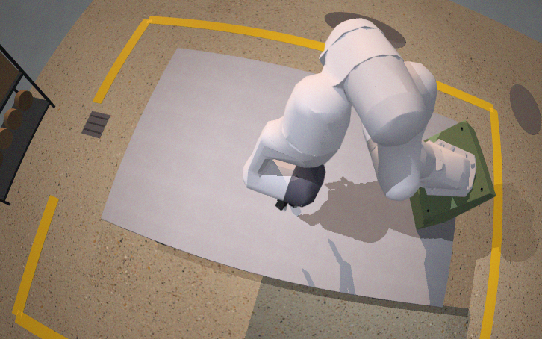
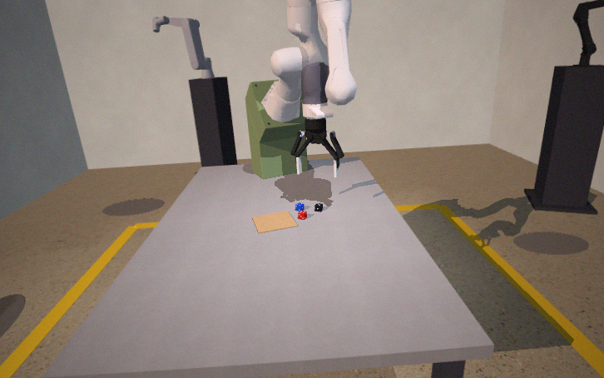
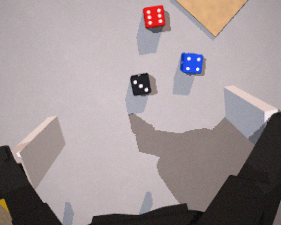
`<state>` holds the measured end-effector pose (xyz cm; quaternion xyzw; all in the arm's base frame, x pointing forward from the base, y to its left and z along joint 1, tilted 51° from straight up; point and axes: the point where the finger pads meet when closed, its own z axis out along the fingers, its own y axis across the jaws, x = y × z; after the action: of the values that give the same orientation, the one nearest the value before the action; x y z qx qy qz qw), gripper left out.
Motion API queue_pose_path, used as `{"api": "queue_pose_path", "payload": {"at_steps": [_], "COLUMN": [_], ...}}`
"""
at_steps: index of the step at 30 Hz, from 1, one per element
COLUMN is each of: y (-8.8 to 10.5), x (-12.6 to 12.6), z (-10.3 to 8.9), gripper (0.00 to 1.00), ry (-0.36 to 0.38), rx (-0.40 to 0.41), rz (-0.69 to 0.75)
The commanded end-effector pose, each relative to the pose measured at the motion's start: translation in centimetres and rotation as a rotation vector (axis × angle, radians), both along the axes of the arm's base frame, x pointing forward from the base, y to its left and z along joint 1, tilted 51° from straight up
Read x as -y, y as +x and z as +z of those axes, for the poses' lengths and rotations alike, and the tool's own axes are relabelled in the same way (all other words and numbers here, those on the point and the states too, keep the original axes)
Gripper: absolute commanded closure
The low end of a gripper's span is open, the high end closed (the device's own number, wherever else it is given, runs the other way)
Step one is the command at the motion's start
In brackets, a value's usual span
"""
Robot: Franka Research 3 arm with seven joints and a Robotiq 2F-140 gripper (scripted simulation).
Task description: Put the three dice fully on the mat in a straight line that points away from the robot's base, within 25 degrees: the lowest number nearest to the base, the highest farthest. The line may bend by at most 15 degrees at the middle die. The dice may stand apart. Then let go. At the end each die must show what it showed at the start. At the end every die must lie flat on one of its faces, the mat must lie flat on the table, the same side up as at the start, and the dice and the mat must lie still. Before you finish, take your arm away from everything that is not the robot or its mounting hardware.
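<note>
A black die [image 2: 319, 207] [image 3: 141, 84] shows three on top, a blue die [image 2: 299, 206] [image 3: 192, 63] shows four and a red die [image 2: 302, 215] [image 3: 154, 17] shows six. All three lie flat on the table, apart from one another and off the mat. The tan mat [image 2: 274, 222] [image 3: 212, 14] lies flat beside the red die; only its corner shows in the wrist view. My gripper [image 2: 317, 174] [image 3: 141, 116] is open and empty, high above the table, on the base side of the dice. The arm hides dice and mat in the top view.
The grey table [image 1: 181, 147] [image 2: 266, 290] carries the dice and mat. The green base mount [image 1: 481, 175] [image 2: 257, 136] stands at the table's far end in the exterior view. Dark pedestals [image 2: 213, 121] [image 2: 571, 136] with other arms stand on the floor away from the table.
</note>
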<state>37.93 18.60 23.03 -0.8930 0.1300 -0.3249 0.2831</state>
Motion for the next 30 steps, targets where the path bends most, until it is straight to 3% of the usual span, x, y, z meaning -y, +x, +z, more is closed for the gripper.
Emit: {"api": "queue_pose_path", "payload": {"at_steps": [1, 7, 12, 17, 19, 30], "y": [-0.02, 0.02, 0.23, 0.38, 0.38, 0.71], "x": [0.01, 0.0, -0.08, -0.13, -0.13, -0.26], "z": [-0.01, -0.02, -0.05, -0.08, -0.08, -0.21], "gripper": [0.0, 0.0, 0.0, 0.0, 0.0, 0.0], "ry": [-0.005, 0.024, 0.165, 0.264, 0.264, 0.502], "rx": [0.005, -0.013, -0.101, -0.162, -0.162, -0.31], "rz": [0.007, -0.021, -0.158, -0.254, -0.254, -0.481]}}
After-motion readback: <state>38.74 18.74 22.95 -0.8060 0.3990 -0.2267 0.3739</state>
